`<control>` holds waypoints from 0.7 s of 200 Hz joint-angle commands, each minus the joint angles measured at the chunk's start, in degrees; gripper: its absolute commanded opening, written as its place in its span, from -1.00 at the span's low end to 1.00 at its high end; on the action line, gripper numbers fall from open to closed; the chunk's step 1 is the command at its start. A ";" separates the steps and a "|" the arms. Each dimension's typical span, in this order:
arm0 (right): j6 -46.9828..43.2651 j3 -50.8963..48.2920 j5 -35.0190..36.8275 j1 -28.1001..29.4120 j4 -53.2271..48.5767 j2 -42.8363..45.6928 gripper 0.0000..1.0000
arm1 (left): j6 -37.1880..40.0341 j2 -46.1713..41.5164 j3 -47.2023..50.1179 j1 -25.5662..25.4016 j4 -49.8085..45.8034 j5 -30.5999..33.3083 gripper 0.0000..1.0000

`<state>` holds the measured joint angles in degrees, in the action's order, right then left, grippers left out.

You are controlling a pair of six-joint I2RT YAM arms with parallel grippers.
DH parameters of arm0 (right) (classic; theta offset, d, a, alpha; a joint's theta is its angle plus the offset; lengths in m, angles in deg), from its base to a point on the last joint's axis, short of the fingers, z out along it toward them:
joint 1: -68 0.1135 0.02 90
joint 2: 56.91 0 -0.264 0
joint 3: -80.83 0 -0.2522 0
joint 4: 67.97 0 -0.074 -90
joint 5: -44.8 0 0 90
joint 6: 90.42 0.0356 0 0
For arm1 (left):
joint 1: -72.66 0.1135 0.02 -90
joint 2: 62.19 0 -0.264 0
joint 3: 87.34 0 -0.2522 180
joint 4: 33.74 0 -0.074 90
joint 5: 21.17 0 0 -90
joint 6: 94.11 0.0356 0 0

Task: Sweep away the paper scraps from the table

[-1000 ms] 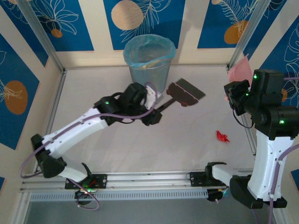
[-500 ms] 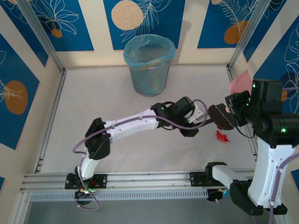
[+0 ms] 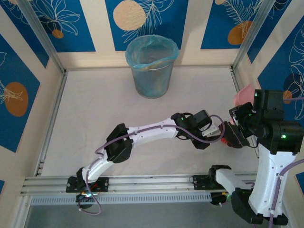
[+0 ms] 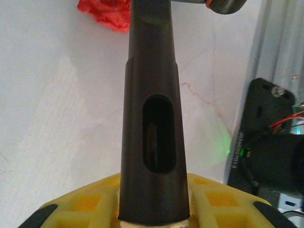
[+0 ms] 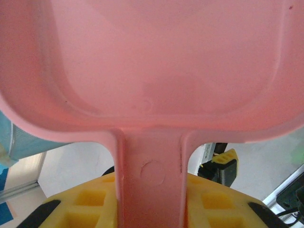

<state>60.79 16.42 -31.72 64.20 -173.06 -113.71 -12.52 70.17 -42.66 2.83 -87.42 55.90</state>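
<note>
Left gripper: yellow fingers pressed in on the dark handle of a brush, pinching it at its lower end. Handle runs straight away from the wrist; it has a long oval slot in the middle. The brush head is cut off at the top of the left wrist view.

One red scrap, crumpled, lies on the table just left of the handle's far end, touching or slightly tucked behind it; cannot tell which.

From above: left gripper sits far over on the right side of the table, left arm stretched low across from its base. The dark brush pokes out beyond it, right up against the right arm.

Right gripper: fingers closed on the flat handle of a pink dustpan, the pan spreading wide beyond it. From above the dustpan shows at the right wall, raised.

Bin with a blue liner stands at the back centre, well apart from both grippers.
</note>
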 commanded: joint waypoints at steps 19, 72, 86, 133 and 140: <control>-1.76 -3.65 -5.12 -0.34 0.78 0.91 -1.00 | 0.54 3.83 -3.71 -1.10 -4.61 5.74 -1.00; -2.65 -6.21 -8.72 -0.34 2.87 0.87 -1.00 | -2.42 3.56 -2.71 -1.02 -9.22 12.89 -1.00; -2.74 -6.95 -9.62 -0.18 3.40 0.84 -1.00 | -2.80 1.32 0.48 -1.01 -8.97 15.39 -1.00; -2.89 -11.82 -12.58 0.36 5.71 1.96 -1.00 | -4.35 -11.14 19.98 -0.40 -5.16 22.30 -1.00; -2.86 -12.72 -13.16 0.34 5.95 2.18 -1.00 | -4.87 -13.66 23.44 -0.17 -4.50 22.71 -1.00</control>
<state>58.56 5.97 -41.36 64.25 -168.73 -112.62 -15.12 64.00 -28.14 2.18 -90.11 73.01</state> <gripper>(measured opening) 0.282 0.303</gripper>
